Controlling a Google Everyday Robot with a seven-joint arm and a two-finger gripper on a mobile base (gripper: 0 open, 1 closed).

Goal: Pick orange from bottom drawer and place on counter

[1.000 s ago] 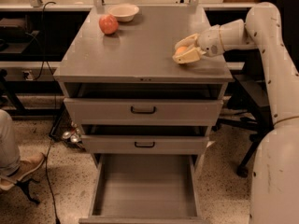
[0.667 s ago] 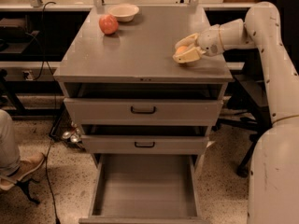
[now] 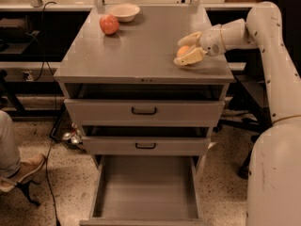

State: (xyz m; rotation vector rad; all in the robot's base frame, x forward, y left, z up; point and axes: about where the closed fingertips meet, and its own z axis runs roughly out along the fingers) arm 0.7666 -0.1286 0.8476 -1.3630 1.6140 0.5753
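Note:
The orange (image 3: 183, 50) is small and pale orange. It sits between the two cream fingers of my gripper (image 3: 182, 49), low over the right side of the grey counter (image 3: 141, 51). Whether it rests on the counter or hangs just above it I cannot tell. The gripper is open around the orange, one finger (image 3: 188, 38) above it and one (image 3: 189, 58) below. The white arm reaches in from the right. The bottom drawer (image 3: 146, 187) stands pulled out at the foot of the cabinet, with nothing in it.
A reddish-pink fruit (image 3: 109, 24) and a small white bowl (image 3: 124, 12) stand at the counter's back left. Two shallower drawers with black handles (image 3: 144, 111) are partly open. A person's foot (image 3: 19, 171) and cables are on the floor at left.

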